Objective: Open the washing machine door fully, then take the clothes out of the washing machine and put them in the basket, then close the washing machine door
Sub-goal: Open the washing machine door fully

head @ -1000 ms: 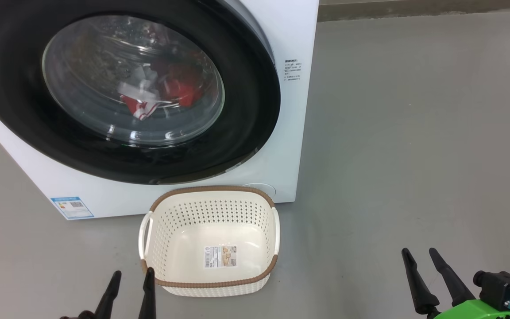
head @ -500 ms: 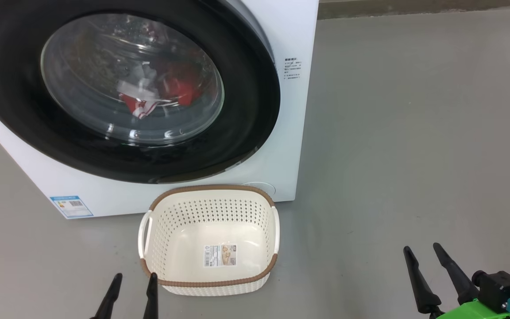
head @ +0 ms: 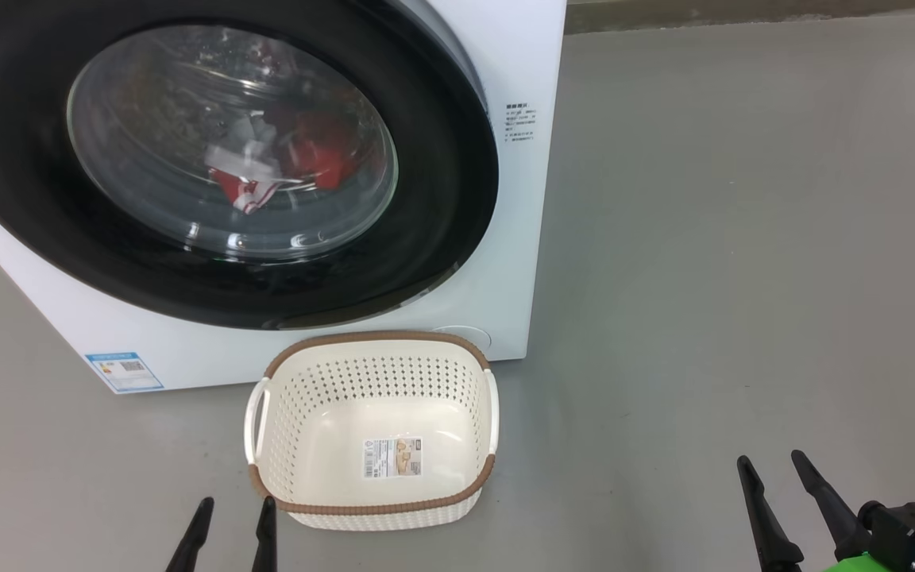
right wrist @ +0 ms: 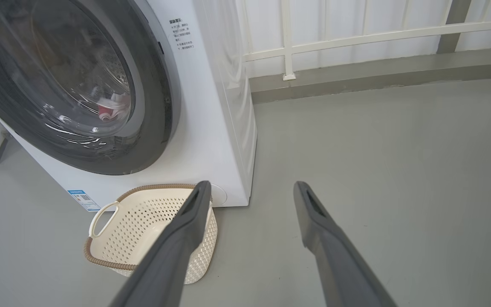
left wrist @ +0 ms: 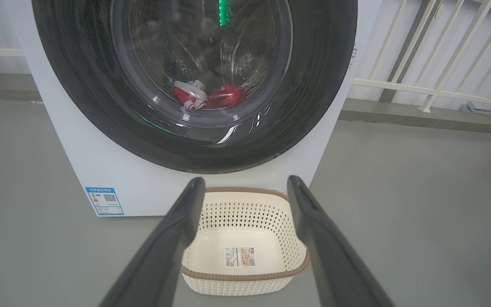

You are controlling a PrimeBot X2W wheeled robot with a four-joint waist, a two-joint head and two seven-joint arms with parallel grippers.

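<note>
Big white front-loading washing machine point(head: 509, 238): round black-rimmed glass door point(head: 434, 159) shut, red-and-white fabric clothes point(head: 306, 151) inside the drum. Cream perforated plastic basket point(head: 370, 381): on the floor below the door, likely to receive them. Left gripper point(head: 237, 504), right gripper point(head: 770, 458): jaws spread, empty.

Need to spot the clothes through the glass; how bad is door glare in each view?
Head view: small highlights on the washing machine door, red clothes readable. Left wrist view: green streak and white glints, clothes clear. Right wrist view: oblique sheen, clothes barely visible.
</note>
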